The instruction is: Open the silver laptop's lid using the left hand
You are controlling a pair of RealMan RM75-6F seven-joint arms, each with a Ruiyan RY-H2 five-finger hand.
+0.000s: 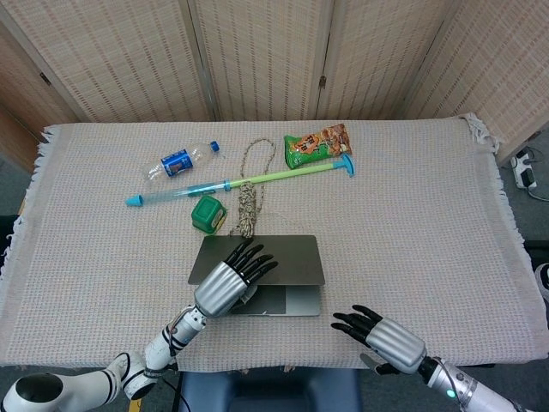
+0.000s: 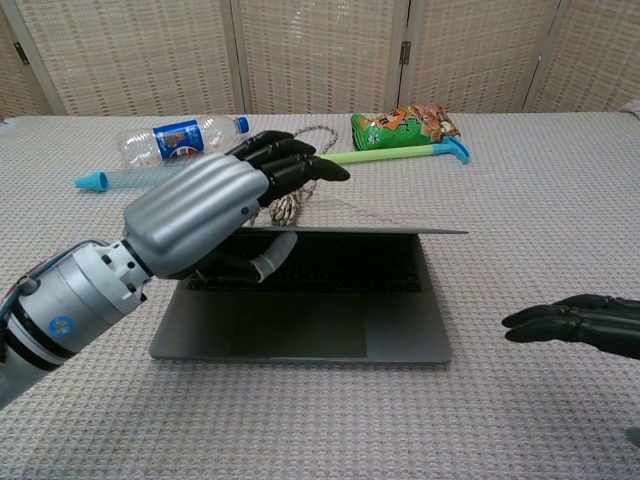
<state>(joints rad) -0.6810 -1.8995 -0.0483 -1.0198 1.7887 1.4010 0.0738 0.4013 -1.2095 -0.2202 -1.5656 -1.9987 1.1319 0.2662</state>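
Observation:
The silver laptop [image 1: 287, 299] [image 2: 300, 325] lies at the near middle of the table with its lid [image 1: 287, 260] [image 2: 400, 231] raised partway, the keyboard showing under it. My left hand [image 1: 227, 281] [image 2: 215, 215] grips the lid's front edge near its left corner, fingers on top and thumb underneath. My right hand [image 1: 382, 336] [image 2: 580, 325] hovers to the right of the laptop, near the table's front edge, fingers stretched toward it and holding nothing.
Behind the laptop lie a green box [image 1: 208, 215], a coiled rope [image 1: 248, 206], a long green-and-blue stick [image 1: 249, 180], a water bottle [image 1: 177, 162] and a snack bag [image 1: 317, 142]. A woven cloth [image 1: 429, 197] covers the table; folding screens stand behind.

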